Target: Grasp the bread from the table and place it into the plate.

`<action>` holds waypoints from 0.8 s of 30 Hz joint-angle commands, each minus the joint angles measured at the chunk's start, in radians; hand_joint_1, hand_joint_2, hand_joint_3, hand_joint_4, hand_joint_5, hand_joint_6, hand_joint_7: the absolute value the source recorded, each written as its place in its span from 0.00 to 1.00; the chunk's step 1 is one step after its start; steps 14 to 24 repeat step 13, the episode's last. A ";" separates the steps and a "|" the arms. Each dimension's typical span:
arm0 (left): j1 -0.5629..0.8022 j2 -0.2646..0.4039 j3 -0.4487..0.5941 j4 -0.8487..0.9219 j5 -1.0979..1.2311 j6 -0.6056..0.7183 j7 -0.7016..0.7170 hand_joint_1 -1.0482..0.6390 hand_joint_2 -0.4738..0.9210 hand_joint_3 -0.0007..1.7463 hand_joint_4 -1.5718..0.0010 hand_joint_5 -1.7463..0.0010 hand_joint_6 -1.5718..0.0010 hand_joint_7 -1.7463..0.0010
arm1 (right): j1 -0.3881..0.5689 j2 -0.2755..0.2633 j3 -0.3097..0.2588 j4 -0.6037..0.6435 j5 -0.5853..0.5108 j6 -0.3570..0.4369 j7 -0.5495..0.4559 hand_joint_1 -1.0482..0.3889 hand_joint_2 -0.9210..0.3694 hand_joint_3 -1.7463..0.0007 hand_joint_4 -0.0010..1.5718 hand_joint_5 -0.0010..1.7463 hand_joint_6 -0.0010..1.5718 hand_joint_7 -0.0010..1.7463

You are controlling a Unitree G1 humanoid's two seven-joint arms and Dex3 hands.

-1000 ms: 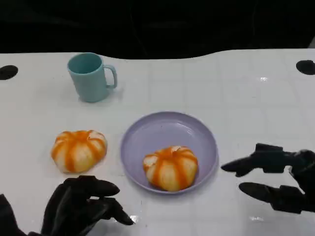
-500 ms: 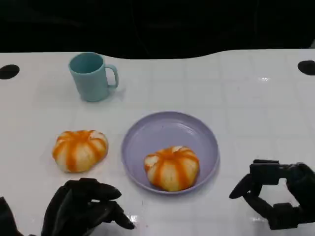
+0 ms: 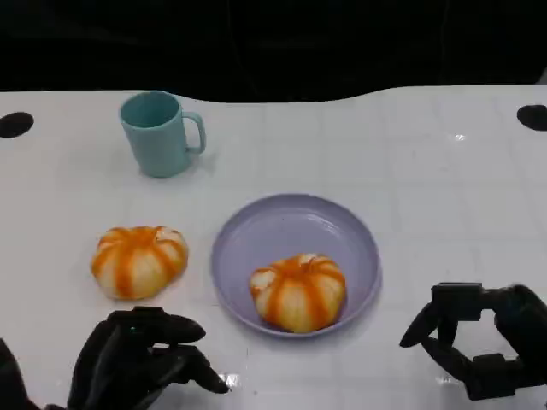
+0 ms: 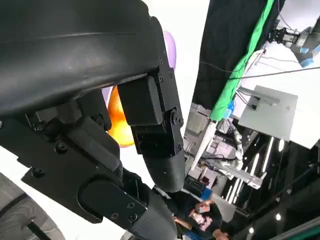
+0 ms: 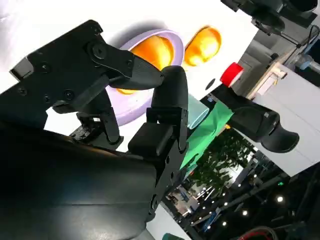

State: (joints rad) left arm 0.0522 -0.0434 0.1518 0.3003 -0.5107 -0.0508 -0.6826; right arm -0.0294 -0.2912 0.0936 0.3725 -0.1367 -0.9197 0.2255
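We see one round bread lying flat in the lilac plate, toward its near rim, with no clear long axis. A second bread sits on the worktop left of the plate. Both our robot hands, left and right, are curled, holding nothing.

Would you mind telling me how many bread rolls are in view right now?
2. One bread roll lies in the purple plate; the other bread roll sits on the table, left of the plate.
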 commanded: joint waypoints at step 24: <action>-0.024 0.028 0.026 0.059 -0.007 -0.022 -0.035 0.07 0.82 0.00 0.00 0.77 0.01 1.00 | -0.014 0.002 0.010 0.026 -0.021 0.006 -0.007 0.52 0.34 0.43 0.51 0.93 0.53 0.63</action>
